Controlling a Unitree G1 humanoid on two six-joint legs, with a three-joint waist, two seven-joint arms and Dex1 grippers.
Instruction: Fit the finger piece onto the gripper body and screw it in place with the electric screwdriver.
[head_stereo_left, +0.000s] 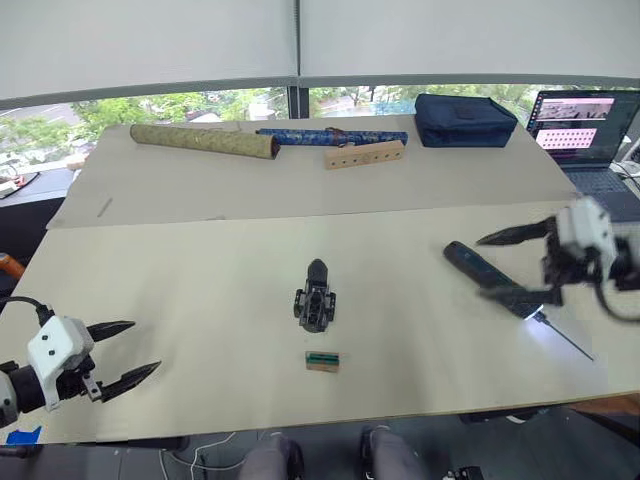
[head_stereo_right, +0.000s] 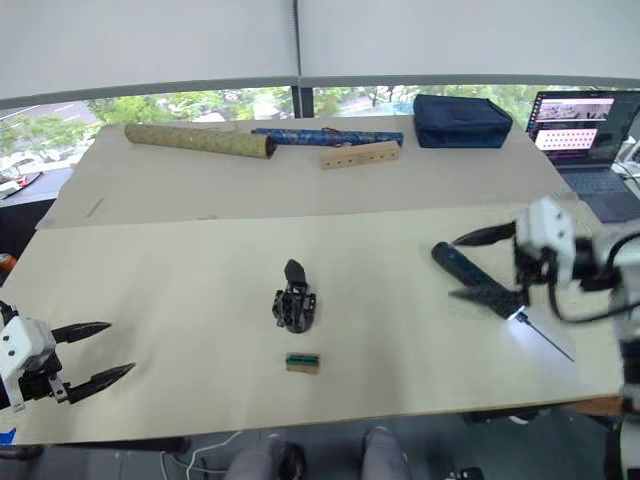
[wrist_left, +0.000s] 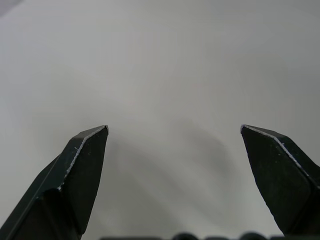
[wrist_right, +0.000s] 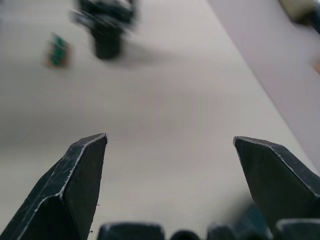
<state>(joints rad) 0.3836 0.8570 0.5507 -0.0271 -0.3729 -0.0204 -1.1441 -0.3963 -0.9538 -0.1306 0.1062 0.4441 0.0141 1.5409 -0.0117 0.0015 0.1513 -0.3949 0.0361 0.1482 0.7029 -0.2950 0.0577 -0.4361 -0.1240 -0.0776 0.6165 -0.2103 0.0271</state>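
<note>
The gripper body (head_stereo_left: 316, 297) stands mid-table, small and black, with a pointed finger sticking up toward the far side; the right wrist view shows it blurred (wrist_right: 105, 25). The finger piece is on the gripper body. On the right lies the electric screwdriver (head_stereo_left: 467, 262), a thick black tool with its thin bit (head_stereo_left: 565, 340) pointing toward the front right corner and a light glowing at its tip. My right gripper (head_stereo_right: 453, 267) is open, hovering above the table near the screwdriver. My left gripper (head_stereo_left: 145, 347) hovers open and empty over the front left of the table.
A small green-and-tan block (head_stereo_left: 322, 361) lies just in front of the gripper body. Along the far table sit a tan rolled tube (head_stereo_left: 205, 140), a blue rolled tube (head_stereo_left: 330, 135), a holed wooden bar (head_stereo_left: 364, 155), a navy bag (head_stereo_left: 464, 120) and a laptop (head_stereo_left: 590, 130).
</note>
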